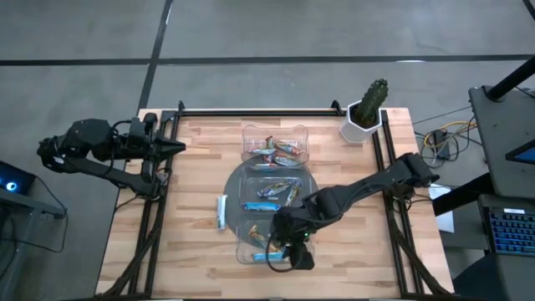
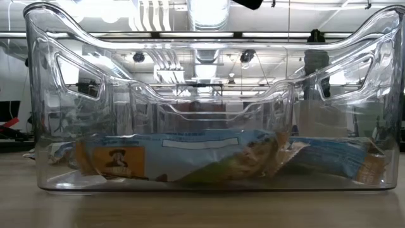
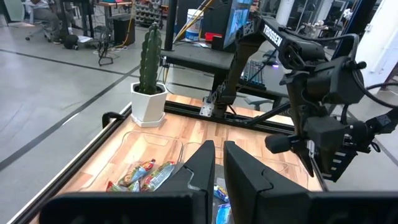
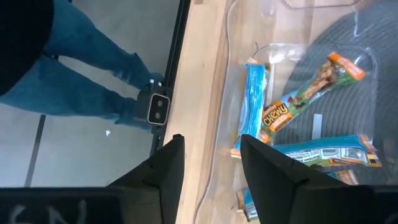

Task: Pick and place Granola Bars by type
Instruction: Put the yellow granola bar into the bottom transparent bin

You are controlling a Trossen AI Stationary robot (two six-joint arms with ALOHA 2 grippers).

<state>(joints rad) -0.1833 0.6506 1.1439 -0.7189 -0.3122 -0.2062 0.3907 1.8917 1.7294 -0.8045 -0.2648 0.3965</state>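
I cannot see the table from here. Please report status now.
Left claw shut, parked at table's left edge. Right claw open, empty, over near tray. Granola bars in trays, one loose on table. Nothing blocking.

Two matte black, six-joint robot arms of blocky angular housings: left arm [image 1: 92, 146], right arm [image 1: 368, 188]. The right arm's upper link carries white "TROSSEN" lettering [image 3: 272, 31], with thin black cables looped along its joints. Each gripper ends in two flat, dark, tapering fingers [image 4: 168, 165] of plain moulded plastic.
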